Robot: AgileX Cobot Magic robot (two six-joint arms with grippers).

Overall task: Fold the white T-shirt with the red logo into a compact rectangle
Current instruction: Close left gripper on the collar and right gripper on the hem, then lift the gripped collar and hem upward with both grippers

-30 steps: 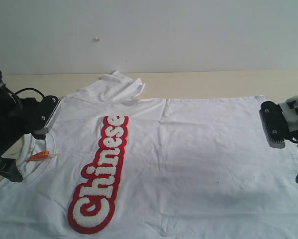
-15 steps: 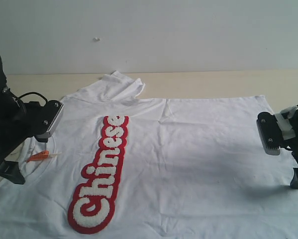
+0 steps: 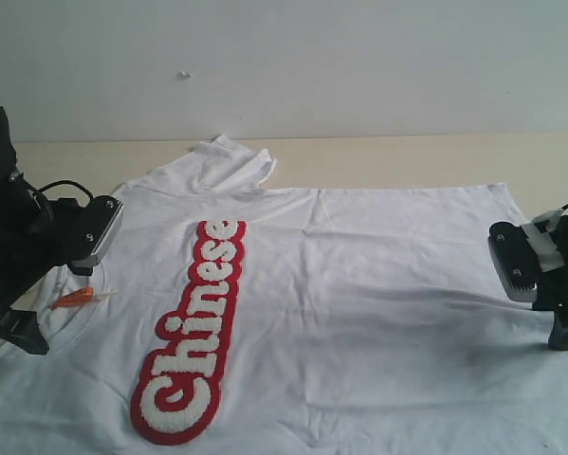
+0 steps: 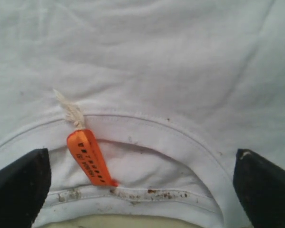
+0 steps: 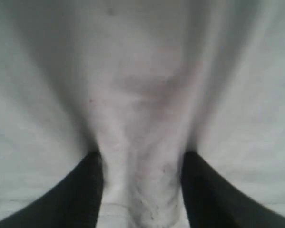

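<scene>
- Your T-shirt (image 3: 359, 284) lies flat on the worktop (image 3: 407, 156), front side up. The neck is on the left and the bottom edge is on the right. The red logo (image 3: 193, 332) runs along the left part.
- Your right hand (image 5: 142, 190) is at the bottom edge. It is closing on a small ridge of cloth, bunched up between its two fingers (image 5: 85, 190).
- Your left hand (image 4: 142, 185) is released and wide apart, low over the collar (image 4: 180, 137). The orange tag (image 4: 87, 159) sits between its fingers. It holds nothing.
- I think the step now is to get a grip on both ends. Bring the left hand down and pinch the collar itself, not only the tag.
- Check that the right pinch is deep, so the cloth cannot slip out.
- Lift both ends together and slowly, so the fold comes out straight.
- The sleeve (image 3: 231, 161) at the far side is crumpled. Mind that it does not get caught in the fold.
</scene>
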